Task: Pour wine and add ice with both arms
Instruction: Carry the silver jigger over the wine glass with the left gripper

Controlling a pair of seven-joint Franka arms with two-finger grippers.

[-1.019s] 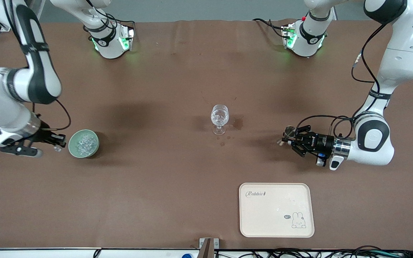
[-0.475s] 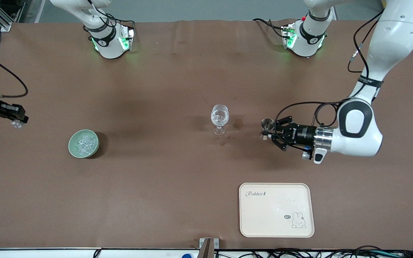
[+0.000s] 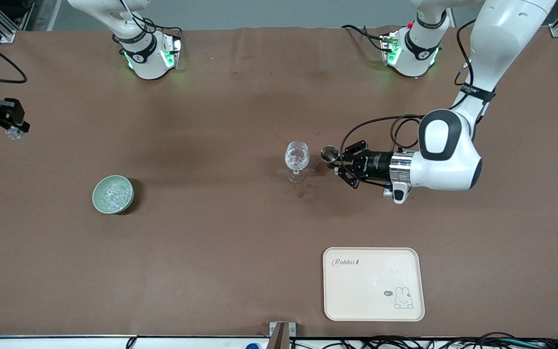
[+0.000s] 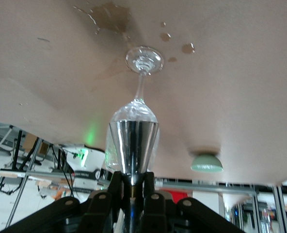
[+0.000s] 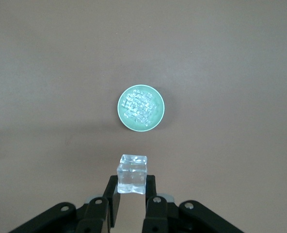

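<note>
Spill risk: steel cup (image 3: 328,154) clamped in left pincer (image 3: 337,162) sits beside glass (image 3: 297,160), easily knocked; cube (image 5: 132,174) pinched in right pincer (image 5: 132,190) could be dropped.

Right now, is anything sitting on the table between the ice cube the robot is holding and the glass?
Only the green bowl of ice, and it sits low. The right gripper holds its ice cube high above the table, so nothing visible blocks the way to the glass.
</note>
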